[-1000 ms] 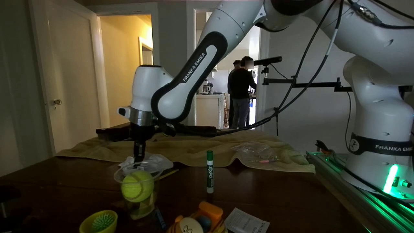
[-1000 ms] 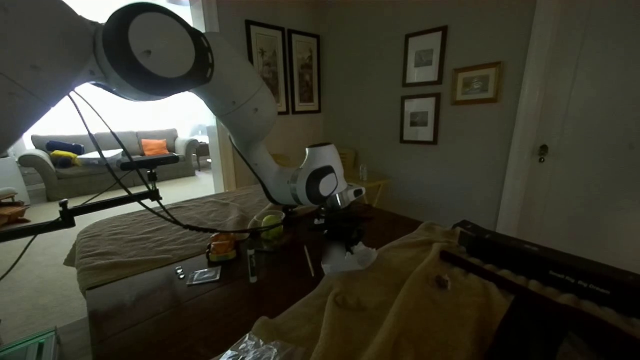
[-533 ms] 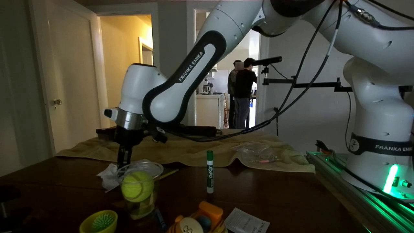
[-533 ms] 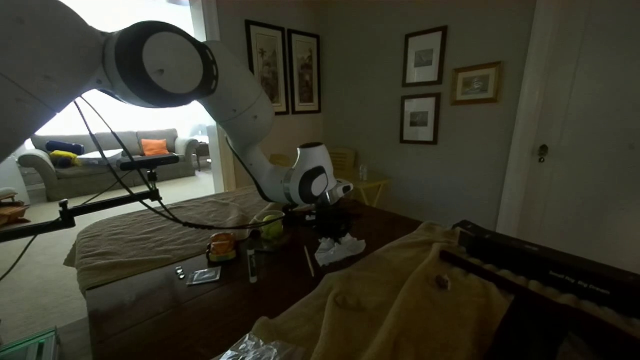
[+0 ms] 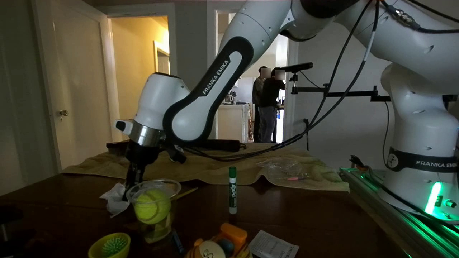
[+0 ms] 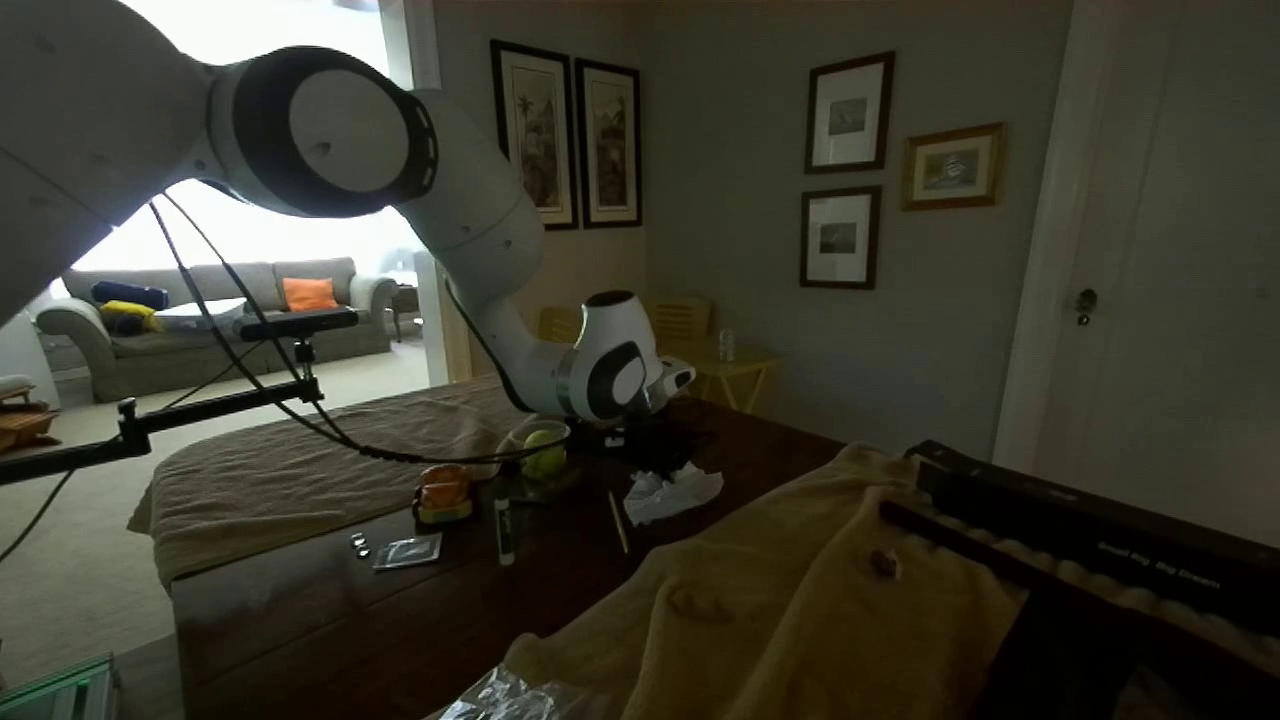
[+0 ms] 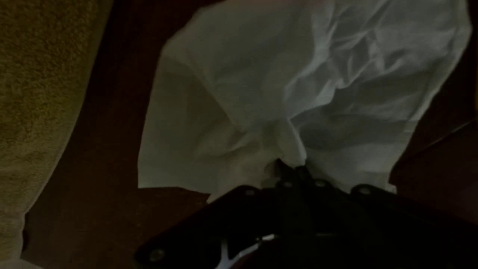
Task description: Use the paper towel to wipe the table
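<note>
The paper towel [image 7: 254, 97] is white, thin and crumpled, and spreads out ahead of the jaws in the wrist view. My gripper [image 7: 292, 167] is shut on it, with a fold pinched between the two fingertips. In an exterior view the gripper [image 5: 126, 196] points down and slightly tilted, with the paper towel [image 5: 115, 200] at its tips, low at the table surface. In an exterior view the paper towel [image 6: 672, 495] lies under the dark gripper, whose fingers are hard to make out there. The table [image 5: 304, 222] is dark brown and glossy.
A clear cup with a tennis ball [image 5: 152, 207] stands close beside the gripper. A green-capped marker [image 5: 233, 190] stands upright. A pencil [image 6: 618, 522], yellow bowl [image 5: 110, 246], orange toy [image 5: 231, 236] and white packet [image 5: 274, 245] lie around. A beige cloth [image 6: 760, 610] covers one table edge.
My gripper has dragged the paper towel from behind the cup, away from the beige cloth, to the cup's left side. In the last half second it shifted slightly further and the wrist tilted.
</note>
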Controlling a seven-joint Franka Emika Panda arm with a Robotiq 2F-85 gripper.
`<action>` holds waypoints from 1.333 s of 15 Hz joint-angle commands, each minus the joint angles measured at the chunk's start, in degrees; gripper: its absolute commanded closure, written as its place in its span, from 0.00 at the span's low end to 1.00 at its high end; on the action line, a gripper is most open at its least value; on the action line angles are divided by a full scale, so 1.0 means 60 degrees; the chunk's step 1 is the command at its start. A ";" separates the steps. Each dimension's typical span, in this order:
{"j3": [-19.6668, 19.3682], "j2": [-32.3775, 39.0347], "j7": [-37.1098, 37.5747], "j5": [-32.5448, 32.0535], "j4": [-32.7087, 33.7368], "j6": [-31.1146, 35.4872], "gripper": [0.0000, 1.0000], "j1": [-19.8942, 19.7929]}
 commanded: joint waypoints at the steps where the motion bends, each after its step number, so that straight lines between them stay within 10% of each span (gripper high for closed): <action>1: -0.0391 0.0098 0.0153 -0.0278 -0.0135 0.0445 1.00 -0.0237; 10: -0.0369 0.0596 0.0013 -0.0212 0.0846 -0.0212 1.00 -0.0169; 20: -0.0111 -0.0537 0.0129 -0.0307 -0.0726 -0.0875 1.00 0.0041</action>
